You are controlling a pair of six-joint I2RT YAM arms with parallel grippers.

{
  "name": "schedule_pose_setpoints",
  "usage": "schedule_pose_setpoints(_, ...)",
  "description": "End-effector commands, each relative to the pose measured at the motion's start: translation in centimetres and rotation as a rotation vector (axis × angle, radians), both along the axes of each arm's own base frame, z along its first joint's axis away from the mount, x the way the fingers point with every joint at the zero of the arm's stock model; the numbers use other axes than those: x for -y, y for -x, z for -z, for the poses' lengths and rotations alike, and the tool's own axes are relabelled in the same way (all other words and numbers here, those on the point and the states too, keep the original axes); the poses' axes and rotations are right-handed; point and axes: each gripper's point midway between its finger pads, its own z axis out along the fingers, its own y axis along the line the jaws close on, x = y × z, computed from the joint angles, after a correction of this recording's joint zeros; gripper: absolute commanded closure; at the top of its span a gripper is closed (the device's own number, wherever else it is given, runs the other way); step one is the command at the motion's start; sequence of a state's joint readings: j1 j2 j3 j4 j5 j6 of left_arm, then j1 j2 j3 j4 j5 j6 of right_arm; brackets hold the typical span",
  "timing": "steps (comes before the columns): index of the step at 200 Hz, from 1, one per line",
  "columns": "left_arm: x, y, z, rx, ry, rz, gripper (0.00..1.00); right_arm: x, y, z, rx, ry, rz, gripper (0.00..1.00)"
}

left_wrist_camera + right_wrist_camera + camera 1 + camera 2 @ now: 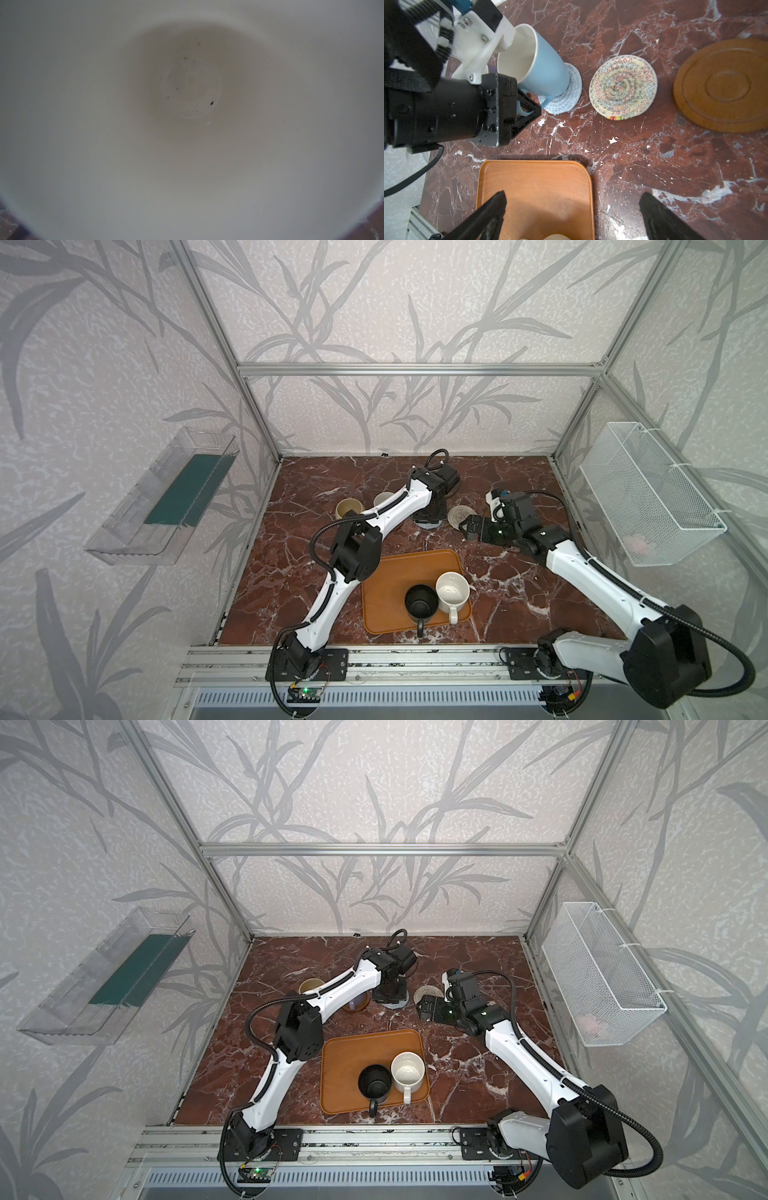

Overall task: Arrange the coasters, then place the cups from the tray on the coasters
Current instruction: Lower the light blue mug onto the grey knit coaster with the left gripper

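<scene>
One snag away: pinches handle of light blue cup (542, 60) in left gripper (527, 109) on blue-grey coaster (570, 93), risks toppling it on release, holds right gripper (573, 198) spread wide.

Robotics lab cell, aluminium frame (419, 369), leaf-print panels (374, 302), marble-look tabletop (519, 585), rail-mounted left arm (328, 605), right arm (590, 576)

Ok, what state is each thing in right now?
Left claw: shut on blue cup handle.
Right claw: open, empty.
Blue cup: on blue coaster.
Black cup: upright on tray.
White cup: upright on tray.
Beige cup: upright, off tray.
Cream coaster: bare.
Brown coaster: bare.
</scene>
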State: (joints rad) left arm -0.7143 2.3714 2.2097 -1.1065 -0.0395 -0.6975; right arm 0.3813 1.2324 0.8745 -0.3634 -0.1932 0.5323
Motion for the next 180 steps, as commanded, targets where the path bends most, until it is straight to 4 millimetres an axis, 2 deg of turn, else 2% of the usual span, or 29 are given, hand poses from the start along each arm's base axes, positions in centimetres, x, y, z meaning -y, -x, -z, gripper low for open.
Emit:
schedule_pose_setpoints(1,-0.8,-1.5,-2.0,0.081,-0.009,-0.046,1.00,0.2,0.1,-0.7,0.024,-0.013,0.000,0.01)
schedule_pose_setpoints(22,-0.1,-1.4,-1.7,0.060,0.026,-0.015,1.00,0.3,0.0,-0.9,0.028,-0.019,0.003,0.01)
schedule_pose_setpoints(98,-0.5,-0.1,-0.7,0.012,0.030,-0.039,1.00,0.3,0.0,-0.9,0.028,-0.025,0.005,0.01)
schedule_pose_setpoints(116,-0.5,0.0,-0.9,0.012,0.032,-0.040,1.00,0.3,0.0,-0.9,0.025,-0.025,0.004,0.01)
schedule_pose_setpoints(139,-0.8,0.0,-1.2,0.021,0.023,-0.041,0.90,0.2,0.0,-0.8,0.023,-0.029,0.005,0.01)
schedule_pose_setpoints(180,-0.7,0.0,-2.4,0.046,0.025,-0.037,0.93,0.0,-0.1,-0.7,0.017,-0.040,0.004,0.01)
